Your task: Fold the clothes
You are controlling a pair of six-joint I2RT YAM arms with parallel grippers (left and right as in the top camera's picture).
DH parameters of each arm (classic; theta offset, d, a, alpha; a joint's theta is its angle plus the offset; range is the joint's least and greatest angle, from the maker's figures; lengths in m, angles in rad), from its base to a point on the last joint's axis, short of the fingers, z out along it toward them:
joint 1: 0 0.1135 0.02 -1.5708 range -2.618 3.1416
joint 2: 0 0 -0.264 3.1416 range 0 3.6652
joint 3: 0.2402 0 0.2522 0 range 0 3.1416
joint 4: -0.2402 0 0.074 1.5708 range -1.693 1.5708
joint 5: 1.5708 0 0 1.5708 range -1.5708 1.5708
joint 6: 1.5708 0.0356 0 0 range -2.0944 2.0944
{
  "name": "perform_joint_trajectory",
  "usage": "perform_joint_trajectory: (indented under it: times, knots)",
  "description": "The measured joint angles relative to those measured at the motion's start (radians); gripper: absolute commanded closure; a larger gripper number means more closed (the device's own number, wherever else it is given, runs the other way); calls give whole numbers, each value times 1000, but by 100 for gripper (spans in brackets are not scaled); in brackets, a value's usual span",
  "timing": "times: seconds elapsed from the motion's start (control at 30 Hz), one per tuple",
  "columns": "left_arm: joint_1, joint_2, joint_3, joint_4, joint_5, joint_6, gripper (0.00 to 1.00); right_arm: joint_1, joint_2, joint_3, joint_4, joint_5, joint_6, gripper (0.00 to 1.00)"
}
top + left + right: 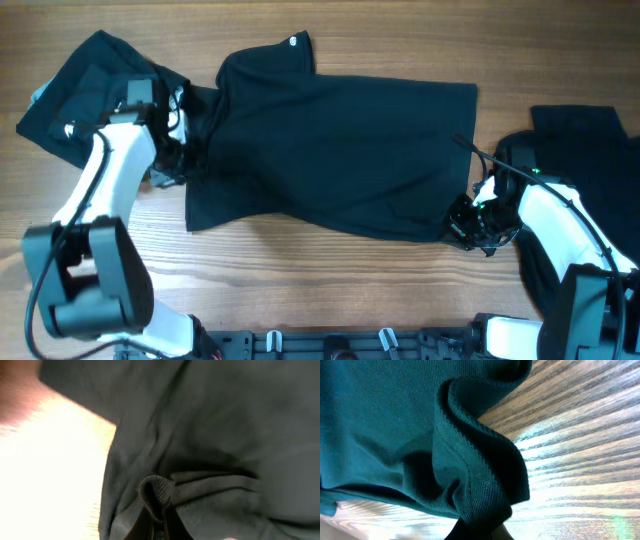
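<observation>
The shirt [340,150] is lying across the surface [300,285]. The left hand [188,155] is clamping its left end; the right hand [465,222] is pinching its front-right corner.

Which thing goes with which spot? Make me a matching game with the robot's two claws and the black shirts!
Things:
1. left claw
2. right claw
3. spread-out shirt
4. bunched-up shirt

Places or states:
A. spread across the middle of the table
B. shut on the spread-out shirt's near corner, at the end away from the bunched-up shirt
C. heaped at the far corner on the left claw's side
D. shut on the spread-out shirt's edge, beside the bunched-up shirt

Pairs: 1-D, 2-B, 3-A, 4-C
</observation>
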Motion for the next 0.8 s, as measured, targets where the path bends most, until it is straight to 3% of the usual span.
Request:
perform_joint_trajectory:
  times: [0.27,0.47,0.8]
  knots:
    - [-1,-80,34,45,58,0,96,-26,0,0,66,0,35,96]
    - [-52,-80,35,176,73,0,96,-26,0,0,111,-12,72,96]
    - [-87,-80,35,181,21,0,96,-46,0,0,247,-166,95,96]
